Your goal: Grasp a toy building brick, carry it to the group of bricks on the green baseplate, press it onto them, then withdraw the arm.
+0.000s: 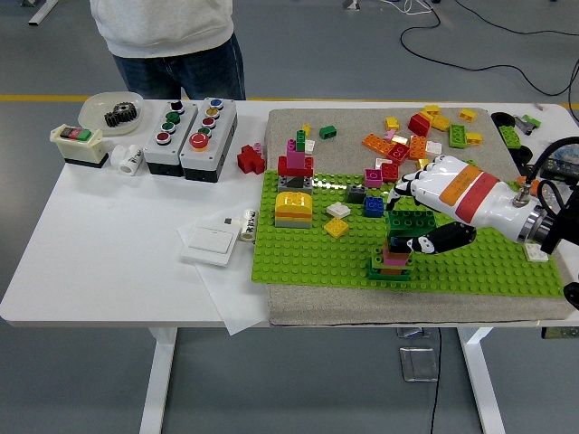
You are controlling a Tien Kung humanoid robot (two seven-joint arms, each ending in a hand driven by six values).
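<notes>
Green brick (410,220) held by right hand (432,210), atop brick stack (392,257), green baseplate (470,267)

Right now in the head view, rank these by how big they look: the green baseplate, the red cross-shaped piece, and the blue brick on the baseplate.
1. Green baseplate, by far largest.
2. Red cross-shaped piece.
3. Blue brick, only slightly smaller, so this ranking is uncertain.

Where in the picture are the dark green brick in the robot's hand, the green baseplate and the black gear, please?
Dark green brick (410,220): head view, on its studded top.
Green baseplate (298,253): head view, on a bare stretch near its left edge.
Black gear (119,114): head view, on its toothed body, in the white dish.
</notes>
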